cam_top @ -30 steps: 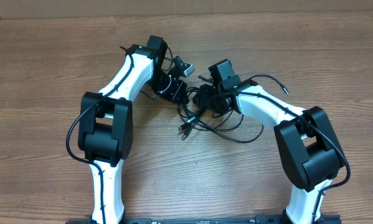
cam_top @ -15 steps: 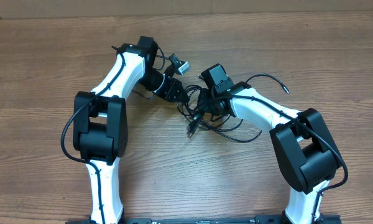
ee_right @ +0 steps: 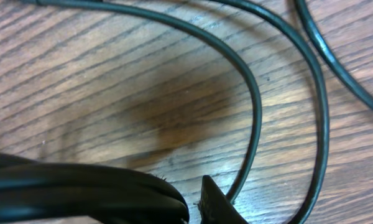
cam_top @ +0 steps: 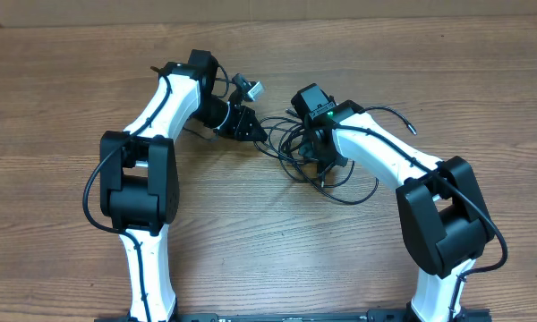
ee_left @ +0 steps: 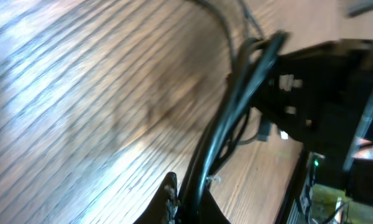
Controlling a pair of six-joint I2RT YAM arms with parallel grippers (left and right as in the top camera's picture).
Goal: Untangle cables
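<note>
The cables (cam_top: 291, 148) lie as a loose black tangle on the wooden table (cam_top: 72, 89), in the middle between the two arms. Some loops spread out toward the near side, below the right arm. One thin end with a small plug (cam_top: 413, 128) reaches out to the right, over the right arm.

The left gripper (cam_top: 253, 131) points to the right, at the left edge of the tangle. In the left wrist view we see a black bundle of cables (ee_left: 236, 106) that runs up from between its fingers (ee_left: 169, 198). The jaws are pressed together on this bundle.

The right gripper (cam_top: 319, 165) points down into the middle of the tangle. In the right wrist view a thick bundle (ee_right: 81, 190) sits at the bottom edge, tight against the one finger tip (ee_right: 221, 205) we can see, so we take it as clamped on the cables. Behind it, thinner cords (ee_right: 255, 106) lie in wide curves, flat on the wood.
</note>
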